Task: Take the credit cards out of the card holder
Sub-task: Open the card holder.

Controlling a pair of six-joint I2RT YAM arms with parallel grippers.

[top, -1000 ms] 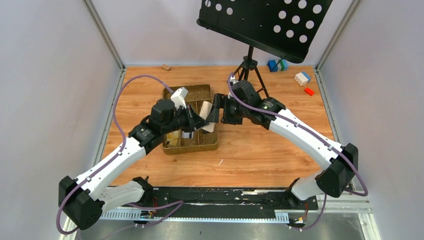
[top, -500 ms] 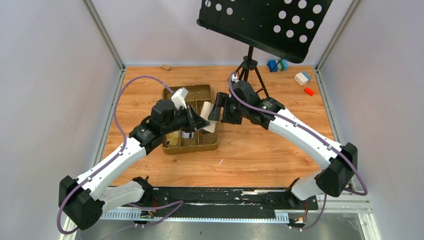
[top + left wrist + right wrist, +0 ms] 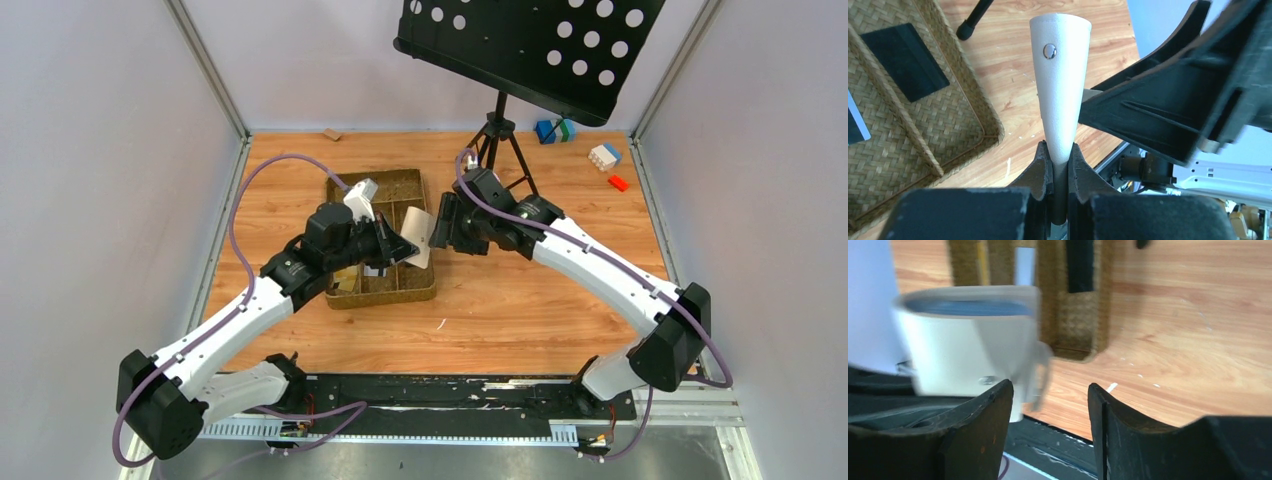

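Observation:
My left gripper (image 3: 398, 248) (image 3: 1060, 160) is shut on the lower edge of the cream card holder (image 3: 418, 238) (image 3: 1060, 75), holding it upright above the tray's right side. In the right wrist view the holder (image 3: 968, 350) gapes at the top and shows its blue inside; its tab hangs down. My right gripper (image 3: 437, 222) (image 3: 1050, 405) is open right beside the holder, with the holder's tab between its fingers. A black card (image 3: 903, 60) (image 3: 1080, 265) lies in the woven tray. A silver-grey card (image 3: 1025, 265) and a yellow card edge (image 3: 982, 260) lie in other compartments.
The woven brown tray (image 3: 385, 295) (image 3: 963, 115) sits left of centre on the wooden table. A black music stand (image 3: 530, 40) on a tripod (image 3: 500, 140) rises behind the right arm. Small toy blocks (image 3: 604, 155) lie at the back right corner.
My right gripper's jaws have narrowed and it has shifted slightly beside the holder. The left gripper keeps its hold, with the holder tilted a little more upright.

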